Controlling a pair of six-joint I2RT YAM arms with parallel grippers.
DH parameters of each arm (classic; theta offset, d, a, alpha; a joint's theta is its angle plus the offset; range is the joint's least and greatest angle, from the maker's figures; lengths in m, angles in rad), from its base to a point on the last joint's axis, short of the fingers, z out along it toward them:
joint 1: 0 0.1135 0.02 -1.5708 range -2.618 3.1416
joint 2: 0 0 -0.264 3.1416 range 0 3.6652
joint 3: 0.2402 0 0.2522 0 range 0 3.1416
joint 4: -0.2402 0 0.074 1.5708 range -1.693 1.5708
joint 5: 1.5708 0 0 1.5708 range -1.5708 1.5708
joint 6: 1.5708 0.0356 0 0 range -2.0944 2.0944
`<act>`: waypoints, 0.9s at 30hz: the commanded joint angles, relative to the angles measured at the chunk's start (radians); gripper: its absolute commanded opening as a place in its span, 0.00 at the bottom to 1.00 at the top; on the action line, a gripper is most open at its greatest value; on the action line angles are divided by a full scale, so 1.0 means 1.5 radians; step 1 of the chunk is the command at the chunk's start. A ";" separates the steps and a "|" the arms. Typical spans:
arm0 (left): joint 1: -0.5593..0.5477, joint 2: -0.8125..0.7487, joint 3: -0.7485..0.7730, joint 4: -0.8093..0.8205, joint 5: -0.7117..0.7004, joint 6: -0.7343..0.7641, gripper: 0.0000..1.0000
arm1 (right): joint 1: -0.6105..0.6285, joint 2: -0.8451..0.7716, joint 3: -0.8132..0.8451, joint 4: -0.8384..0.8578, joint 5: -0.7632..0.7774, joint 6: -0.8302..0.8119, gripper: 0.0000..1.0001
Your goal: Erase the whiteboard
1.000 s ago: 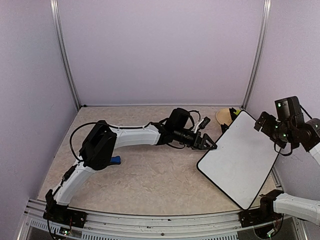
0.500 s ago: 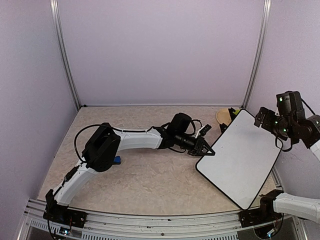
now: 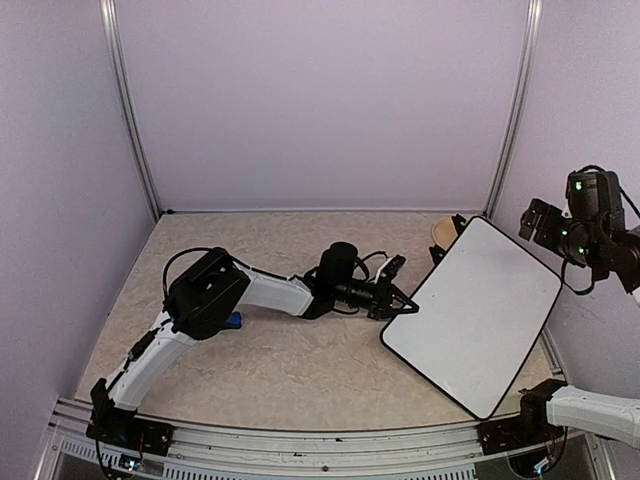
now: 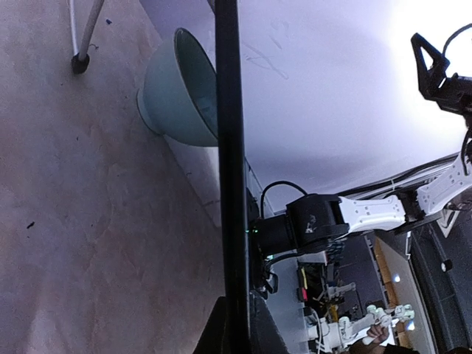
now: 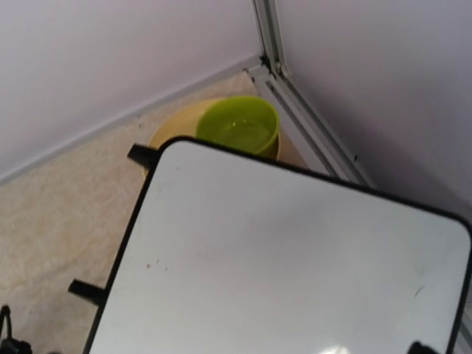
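The whiteboard point(image 3: 472, 315) sat on the right side of the table point(image 3: 280, 370), turned at an angle so that one corner pointed near and another far, toward the right post point(image 3: 510, 110). Its white face looked wiped, with only a few faint specks. The left arm reached low across the table from the near left, and the left gripper point(image 3: 402, 303) was clamped on the whiteboard's left corner; in the left wrist view the thin black frame ran straight up from between its closed fingers point(image 4: 215, 333). The right gripper point(image 3: 533, 218) hung in the air above the whiteboard's far right side, well clear of it, its jaws apart and holding nothing. Behind the far corner, tight against the wall, a yellowish bowl point(image 5: 173, 133) held a lime-green cup point(image 5: 240, 129), and the whiteboard's far edge hid part of the bowl. Two black tips of a stand point(image 5: 140, 155) stuck out from under the whiteboard's left edge, but how the stand bore it could not be told. A blue eraser point(image 3: 232, 320) lay on the left of the table, well apart from the whiteboard and mostly hidden under the left arm's elbow. Pale purple walls point(image 3: 320, 100) closed in the far, left and right sides.
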State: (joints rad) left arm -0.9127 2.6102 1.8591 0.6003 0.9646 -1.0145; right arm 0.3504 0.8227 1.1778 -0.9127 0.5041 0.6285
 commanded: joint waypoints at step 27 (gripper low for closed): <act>0.116 -0.265 -0.338 0.727 -0.111 -0.285 0.00 | -0.005 0.045 0.053 0.059 -0.032 -0.037 1.00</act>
State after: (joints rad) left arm -0.7235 2.3718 1.3609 1.3735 0.8413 -1.4601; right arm 0.3504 0.8764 1.2686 -0.8692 0.4942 0.5884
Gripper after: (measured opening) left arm 0.060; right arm 0.999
